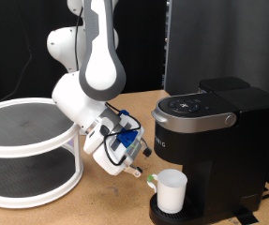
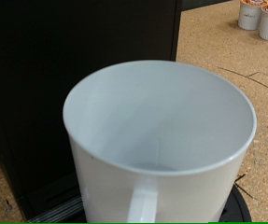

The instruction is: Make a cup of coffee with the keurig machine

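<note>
Big white two-tier round rack (image 1: 26,150) at exterior view's left, on wooden tabletop (image 1: 106,202); rim near arm's lower housing, narrow gap between. Black coffee maker (image 1: 218,141) at exterior view's right, lid w/ silver rim down, front overhang right above mug. White arm (image 1: 92,66) bent down in middle, between rack and machine. Gripper (image 1: 141,171) low, tilted twd machine base, tips just beside mug handle side; spread wide open, nothing held. White mug (image 1: 171,191) upright on drip tray (image 2: 234,207), under the overhang, little headroom above rim. In wrist view mug (image 2: 160,140) fills frame, inside bare white, handle facing camera, machine's black wall close behind. Open tabletop beyond, two small pods (image 2: 262,17) far off at table edge.
</note>
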